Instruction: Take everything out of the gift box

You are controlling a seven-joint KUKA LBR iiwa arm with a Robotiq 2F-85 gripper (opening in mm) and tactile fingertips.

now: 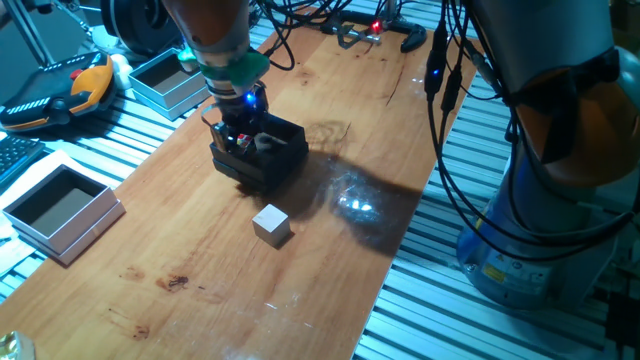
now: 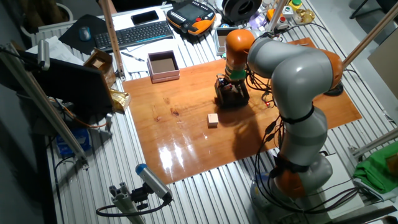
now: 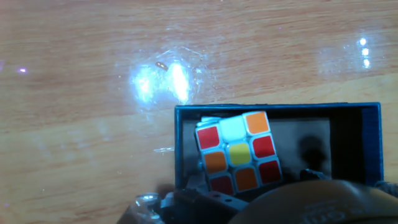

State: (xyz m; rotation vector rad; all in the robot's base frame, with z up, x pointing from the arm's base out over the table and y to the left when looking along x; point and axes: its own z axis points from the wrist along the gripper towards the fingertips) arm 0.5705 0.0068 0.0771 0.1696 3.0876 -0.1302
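Note:
The black gift box (image 1: 291, 137) stands on the wooden table, and it also shows in the other fixed view (image 2: 231, 99) and the hand view (image 3: 267, 109). The multicoloured puzzle cube (image 3: 237, 151) lies tilted inside it, toward the box's left side. My gripper (image 1: 240, 138) reaches down into the box from above, its fingers apart and holding nothing. Parts of it blur the hand view's bottom edge. The grey-beige block (image 1: 272, 224) sits on the table outside the box, a short way in front of it, and shows in the other fixed view (image 2: 212, 119).
Two pale blue-grey open boxes stand off the table's left side, one near (image 1: 62, 207) and one farther back (image 1: 170, 80). An orange pendant (image 1: 60, 90) lies beyond them. Cables (image 1: 440, 60) hang over the table's right edge by the robot base (image 1: 540, 230).

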